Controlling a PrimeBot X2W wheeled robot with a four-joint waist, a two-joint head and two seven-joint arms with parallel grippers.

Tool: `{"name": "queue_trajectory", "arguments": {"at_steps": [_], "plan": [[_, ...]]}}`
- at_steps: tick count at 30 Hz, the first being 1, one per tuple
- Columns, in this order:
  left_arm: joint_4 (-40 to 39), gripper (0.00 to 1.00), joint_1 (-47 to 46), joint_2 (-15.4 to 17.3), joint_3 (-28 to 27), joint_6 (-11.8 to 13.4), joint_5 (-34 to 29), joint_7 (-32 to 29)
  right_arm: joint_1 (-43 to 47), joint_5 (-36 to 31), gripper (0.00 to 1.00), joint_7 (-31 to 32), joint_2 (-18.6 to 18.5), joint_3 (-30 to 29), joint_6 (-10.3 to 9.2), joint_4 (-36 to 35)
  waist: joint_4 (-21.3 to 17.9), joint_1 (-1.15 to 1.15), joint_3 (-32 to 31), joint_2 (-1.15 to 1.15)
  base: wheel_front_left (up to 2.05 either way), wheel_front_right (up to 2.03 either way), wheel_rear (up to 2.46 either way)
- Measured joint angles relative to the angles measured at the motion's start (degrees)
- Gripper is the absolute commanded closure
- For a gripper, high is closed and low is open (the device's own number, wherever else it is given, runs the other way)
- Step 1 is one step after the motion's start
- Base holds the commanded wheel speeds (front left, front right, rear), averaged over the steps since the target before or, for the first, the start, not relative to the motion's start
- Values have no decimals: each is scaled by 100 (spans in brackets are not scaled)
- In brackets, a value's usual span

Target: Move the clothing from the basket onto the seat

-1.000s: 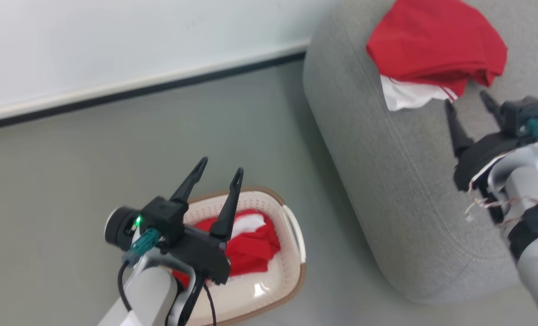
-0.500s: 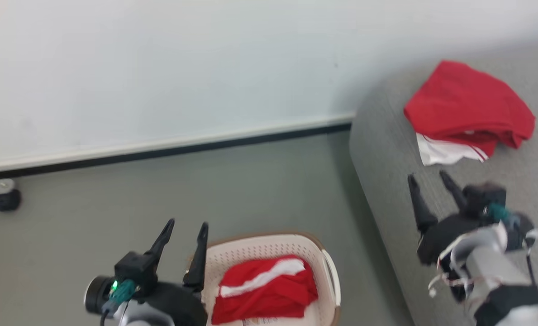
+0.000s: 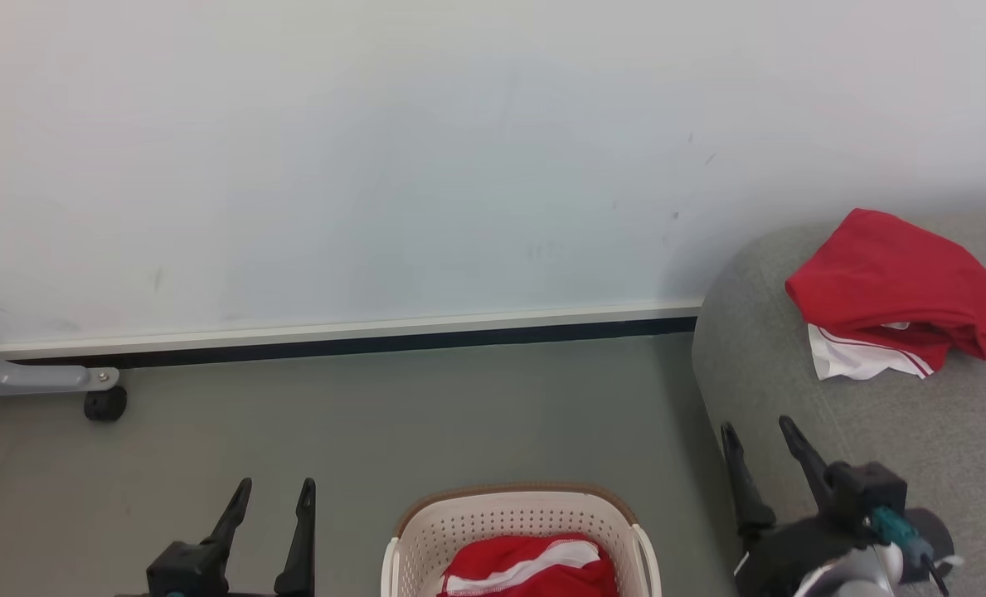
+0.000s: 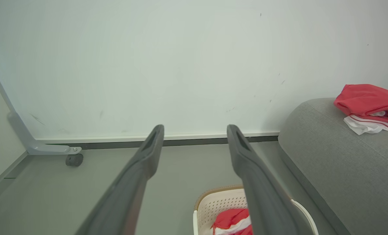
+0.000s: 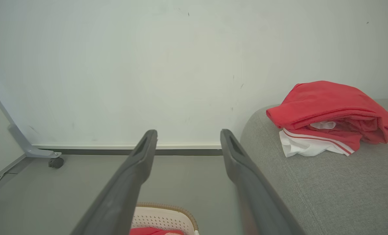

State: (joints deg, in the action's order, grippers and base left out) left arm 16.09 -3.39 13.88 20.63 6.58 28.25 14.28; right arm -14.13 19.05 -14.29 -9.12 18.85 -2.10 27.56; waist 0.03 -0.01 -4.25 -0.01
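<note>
One red garment [image 3: 899, 286] with white striped trim lies crumpled on the grey seat [image 3: 758, 356] at the right; it shows too in the left wrist view [image 4: 366, 99] and the right wrist view [image 5: 327, 111]. A second red garment [image 3: 534, 568] with a white band lies in the cream basket [image 3: 493, 518] at the bottom centre. My left gripper [image 3: 270, 493] is open, left of the basket, holding nothing. My right gripper [image 3: 756, 435] is open over the seat's left edge, below the garment and apart from it.
A pale wall with a dark baseboard [image 3: 376, 342] runs behind the grey floor. A grey metal leg with a black caster [image 3: 104, 404] stands at the far left. The seat's rounded side [image 4: 298, 153] rises just right of the basket.
The head camera has tilted up, so basket, seat and garments slid down the picture. Both grippers stay open and empty; the right one has drawn back from the garment on the seat.
</note>
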Motion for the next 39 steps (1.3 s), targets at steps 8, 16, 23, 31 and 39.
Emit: {"name": "queue_trajectory", "arguments": {"at_steps": [8, 16, 23, 31, 39], "plan": [[-201, 0, 389, 38, -175, 8, -62, 1, 857, -93, 0, 0, -8, -74, -245, -1013, 2, 2, -100, 1, 0, 0, 0], [-406, 0, 669, 76, -314, 48, -121, 2, 1459, -144, 0, 0, -4, -174, -353, -1769, -40, 1, -109, 1, 0, 0, 0], [-501, 0, 866, 101, -398, 49, -310, 2, 1747, -144, 0, 0, -2, -320, -403, -2151, -59, 1, -109, 1, 0, 0, 0], [-577, 0, 898, 76, -471, 55, -367, 2, 1854, -147, 0, 1, 3, -370, -445, -2374, -64, 1, -118, 1, 0, 0, 0], [-616, 0, 993, 47, -521, 55, -419, 2, 1975, -172, 0, 43, 19, -399, -452, -2521, -65, 1, -124, 1, 0, 0, 0]]}}
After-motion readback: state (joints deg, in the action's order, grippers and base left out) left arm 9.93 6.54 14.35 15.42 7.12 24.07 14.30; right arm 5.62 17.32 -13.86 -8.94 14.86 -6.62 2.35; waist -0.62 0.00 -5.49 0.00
